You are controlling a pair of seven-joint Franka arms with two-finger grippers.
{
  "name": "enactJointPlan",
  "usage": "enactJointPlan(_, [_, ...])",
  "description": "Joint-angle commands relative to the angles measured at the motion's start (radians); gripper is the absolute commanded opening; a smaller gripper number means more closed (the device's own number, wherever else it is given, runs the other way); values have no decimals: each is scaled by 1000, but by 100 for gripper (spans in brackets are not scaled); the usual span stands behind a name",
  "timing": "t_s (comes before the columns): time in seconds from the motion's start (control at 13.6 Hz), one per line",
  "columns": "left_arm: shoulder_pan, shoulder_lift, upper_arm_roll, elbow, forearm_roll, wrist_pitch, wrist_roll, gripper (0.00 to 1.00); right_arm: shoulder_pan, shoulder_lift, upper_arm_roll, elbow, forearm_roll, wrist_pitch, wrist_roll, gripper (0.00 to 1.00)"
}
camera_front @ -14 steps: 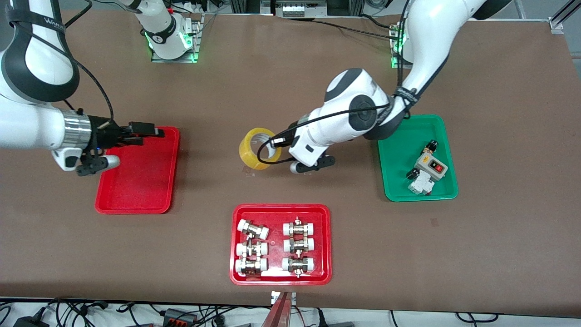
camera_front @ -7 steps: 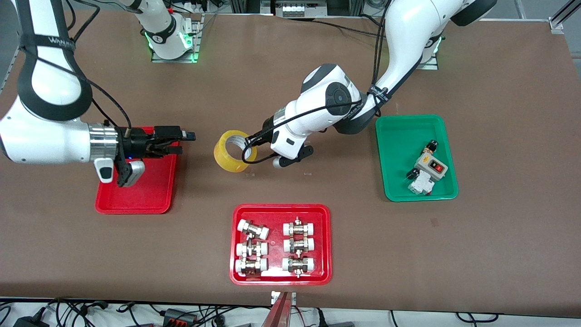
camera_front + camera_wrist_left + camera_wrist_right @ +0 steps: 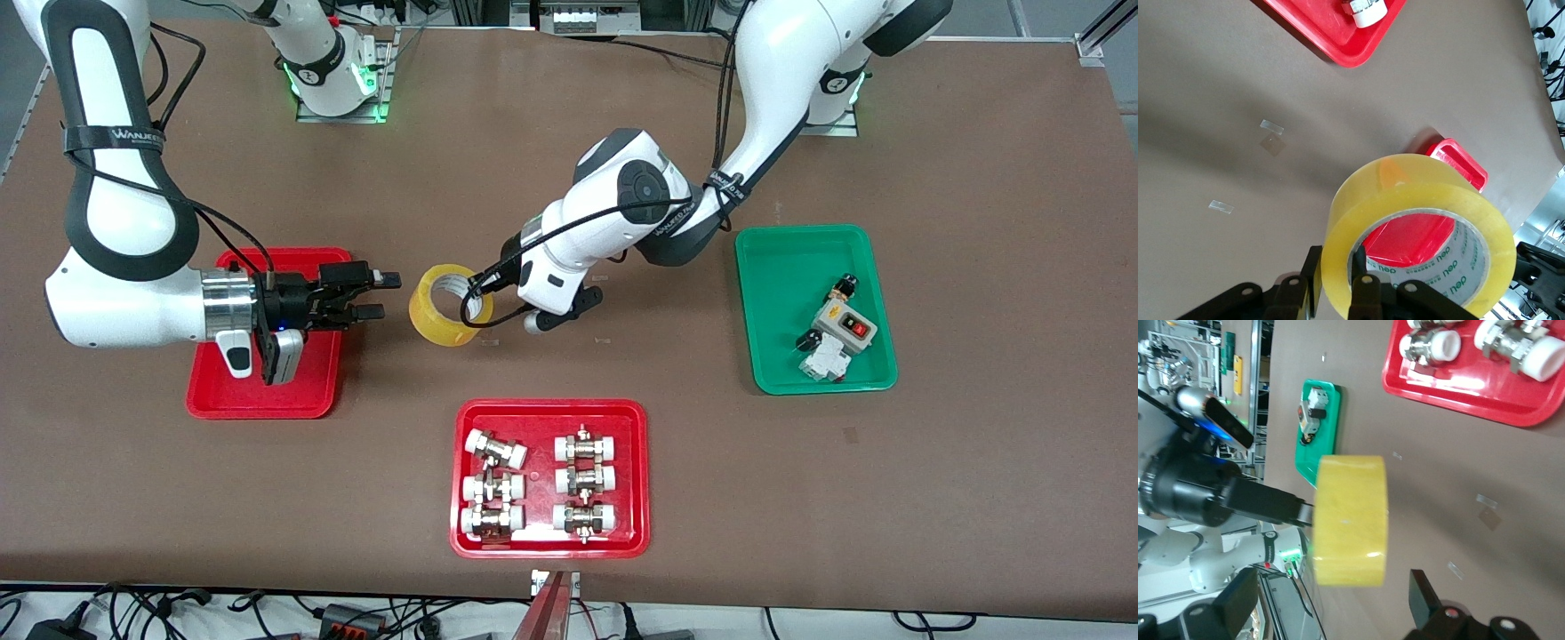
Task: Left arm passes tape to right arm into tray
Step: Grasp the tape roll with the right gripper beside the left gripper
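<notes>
Tape [image 3: 442, 304], a yellow roll, hangs over bare table between the red tray [image 3: 313, 402] and the middle of the table, clamped by the left gripper [image 3: 484, 293]. The front view hides that grip under the wrist and cable; the left wrist view shows it plainly: one finger [image 3: 1363, 283] inside the core and one outside, pinching the roll's wall, with the tray glowing red through the hole. The right gripper [image 3: 378, 295] sits just beside the roll over the tray's edge, jaws spread wide and holding nothing. Its wrist view shows the tape's broad yellow face between its fingers [image 3: 1426, 597], not touching them, and the left gripper's black body reaching in from the green tray's [image 3: 1331, 427] end. Nearer the front camera lies a tray of fittings [image 3: 549, 477].
</notes>
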Motion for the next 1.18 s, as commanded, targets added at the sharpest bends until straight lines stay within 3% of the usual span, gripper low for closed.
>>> enactJointPlan(0.0, [-25,21,13,51,-16,-1,-14,0,15,23,-4,15,25,18,-33,100])
enactJointPlan(0.3, [-28,30,13,66,-19,1,-29,0,20,63,-4,15,25,31,-119,100])
enactJointPlan(0.44, [-41,65,15,123,-17,-1,-32,0,24,63,-4,15,28,40,-118,100])
enactJointPlan(1.11, [-49,74,16,129,-16,-1,-45,0,25,63,-6,15,22,39,-122,100])
